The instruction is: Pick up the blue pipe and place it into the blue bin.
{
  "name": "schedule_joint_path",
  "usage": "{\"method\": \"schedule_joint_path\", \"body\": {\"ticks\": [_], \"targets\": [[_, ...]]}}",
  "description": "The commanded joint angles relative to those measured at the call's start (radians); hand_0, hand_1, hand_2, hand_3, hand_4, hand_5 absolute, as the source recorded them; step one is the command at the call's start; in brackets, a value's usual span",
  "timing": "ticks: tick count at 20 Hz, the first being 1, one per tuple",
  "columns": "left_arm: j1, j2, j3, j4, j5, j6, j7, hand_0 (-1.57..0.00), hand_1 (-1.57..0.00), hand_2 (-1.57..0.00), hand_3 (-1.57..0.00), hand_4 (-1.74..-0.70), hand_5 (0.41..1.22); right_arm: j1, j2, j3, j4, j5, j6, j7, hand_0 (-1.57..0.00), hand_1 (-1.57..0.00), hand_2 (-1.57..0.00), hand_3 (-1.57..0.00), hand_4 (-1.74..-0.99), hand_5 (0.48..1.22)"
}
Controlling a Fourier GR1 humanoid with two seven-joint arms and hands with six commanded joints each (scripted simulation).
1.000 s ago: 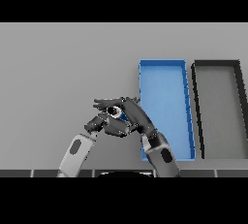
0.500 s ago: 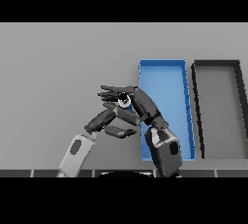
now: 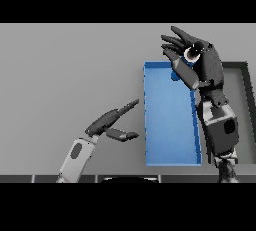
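One blue pipe (image 3: 189, 56) — gripped in right hand (image 3: 202, 65) — above blue bin (image 3: 170, 120).

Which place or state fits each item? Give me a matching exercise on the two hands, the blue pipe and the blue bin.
Items:
1. left hand
2. right hand
3. blue pipe
4. blue bin

Descriptions:
A. lies on the grey table, nothing inside
B. raised over the bin's far end, curled round something
C. held in a hand, dark opening showing
D. low over the table, fingers straight

Pairs: 1-D, 2-B, 3-C, 4-A
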Motion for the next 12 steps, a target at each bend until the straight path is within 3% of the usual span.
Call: {"method": "schedule_joint_path", "body": {"ticks": [1,3,6,10,12], "targets": [[-0.005,-0.007,-0.005,0.004,-0.007,0.006,-0.002,0.0,0.0,0.0,0.0,-0.89,0.415,0.022,-0.062,-0.001,0.0,-0.028,-0.037,0.0,-1.57,-1.57,-1.57,-1.57,-1.741,1.221],[-0.004,-0.008,-0.011,-0.003,-0.015,0.013,-0.012,0.0,0.0,0.0,0.0,-0.88,0.411,0.095,-0.168,-0.004,-0.016,-0.075,-0.08,0.001,-1.57,-1.57,-1.57,-1.57,-1.741,1.221],[-0.017,0.008,-0.004,-0.007,-0.016,0.01,-0.014,0.0,0.0,0.0,0.0,-0.87,0.415,0.254,-0.242,-0.032,-0.061,-0.143,-0.137,0.001,-1.57,-1.57,-1.57,-1.57,-1.741,1.221],[-0.003,-0.001,-0.021,-0.009,-0.027,0.02,-0.024,0.0,0.0,0.0,0.0,-0.87,0.42,0.481,-0.26,-0.017,-0.164,-0.17,-0.205,0.001,-1.57,-1.57,-1.57,-1.57,-1.741,1.221],[0.008,0.003,-0.017,-0.011,-0.016,0.016,-0.023,0.0,0.0,0.0,0.0,-0.87,0.422,0.581,-0.247,-0.006,-0.173,-0.154,-0.229,0.001,-1.57,-1.57,-1.57,-1.57,-1.741,1.221]]}}
